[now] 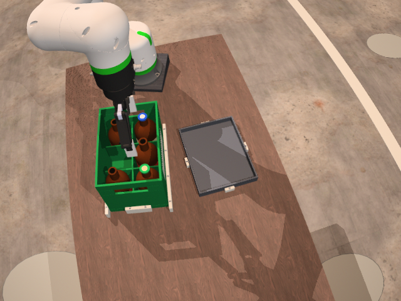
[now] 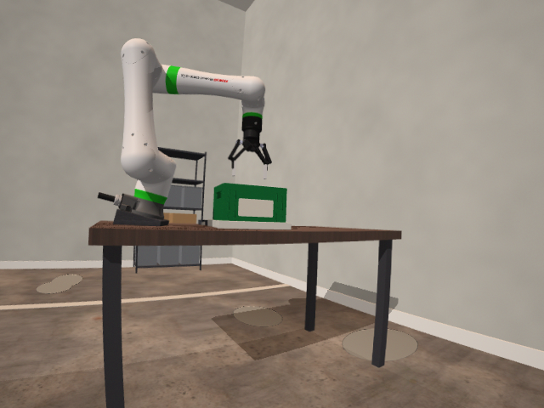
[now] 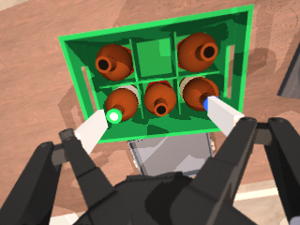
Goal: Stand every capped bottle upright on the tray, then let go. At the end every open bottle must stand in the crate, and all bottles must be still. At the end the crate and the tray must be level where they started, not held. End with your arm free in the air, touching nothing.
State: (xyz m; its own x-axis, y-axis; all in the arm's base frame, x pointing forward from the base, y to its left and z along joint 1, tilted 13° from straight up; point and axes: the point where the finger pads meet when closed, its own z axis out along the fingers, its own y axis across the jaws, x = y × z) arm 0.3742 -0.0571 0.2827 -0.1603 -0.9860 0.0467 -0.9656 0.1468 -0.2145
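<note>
Nothing is done yet, by my reading: the flat grey rimmed tray point(image 1: 249, 162) at the middle of the brown wooden bench point(image 1: 194, 259) holds no bottle, and both capped brown bottles, the blue-capped one point(image 1: 142, 117) and the green-capped one point(image 1: 144, 168), stand in the green plastic crate point(image 1: 129, 190) toward the bench's left edge, near the arm's base; three open brown bottles point(image 1: 113, 175) share the crate and should stay. The black two-finger gripper point(image 2: 249, 168) hangs above the crate with its fingers spread wide and nothing between them; the crate's green dividers point(image 3: 174, 75) and the close-set open bottles look likely to crowd any descent onto a capped neck.

Bench point(image 1: 200, 246): dark grained wood, matt. Crate point(image 1: 129, 190): smooth green plastic. Bottles point(image 3: 160, 97): glossy brown, glass-like. Tray point(image 1: 226, 152): grey, faintly reflective, dark rim. Arm point(image 2: 138, 114): smooth white shell, green bands. Fingers: pale pads, black matt links.
</note>
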